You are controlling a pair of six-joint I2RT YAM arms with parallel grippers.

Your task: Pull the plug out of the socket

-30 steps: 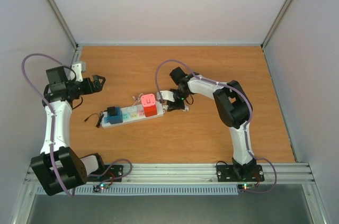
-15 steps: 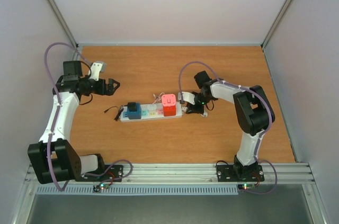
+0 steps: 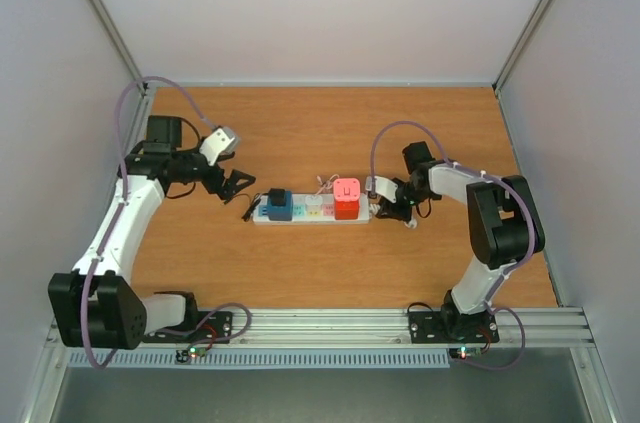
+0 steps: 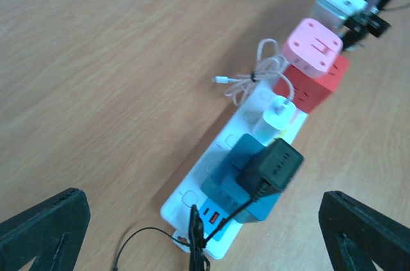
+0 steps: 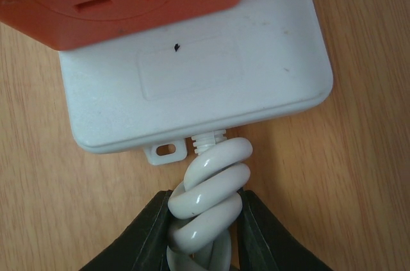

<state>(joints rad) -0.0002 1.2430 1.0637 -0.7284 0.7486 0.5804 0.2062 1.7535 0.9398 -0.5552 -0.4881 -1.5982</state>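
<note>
The socket (image 3: 312,210), a long white power strip with pastel faces, lies across the middle of the table. At its left end a black plug (image 3: 277,197) sits on a blue adapter (image 3: 280,209). In the left wrist view the black plug (image 4: 276,165) tops the blue adapter (image 4: 238,184) on the socket (image 4: 187,198). My left gripper (image 3: 238,184) hangs open just left of that end, holding nothing. My right gripper (image 3: 396,206) is shut on the socket's curly white cord (image 5: 206,204), its fingers (image 5: 138,239) pinching the coils just behind the strip's end (image 5: 192,85).
A red cube adapter with a pink top (image 3: 347,198) stands on the strip's right part. A small white charger (image 4: 279,112) and a bundled white cable (image 4: 251,80) sit mid-strip. A thin black lead (image 4: 195,245) trails from the plug onto the wooden table (image 3: 300,273).
The right gripper has dragged the strip to the right by its cord. The left arm has swung right and forward, following the strip's left end with its jaws still wide.
</note>
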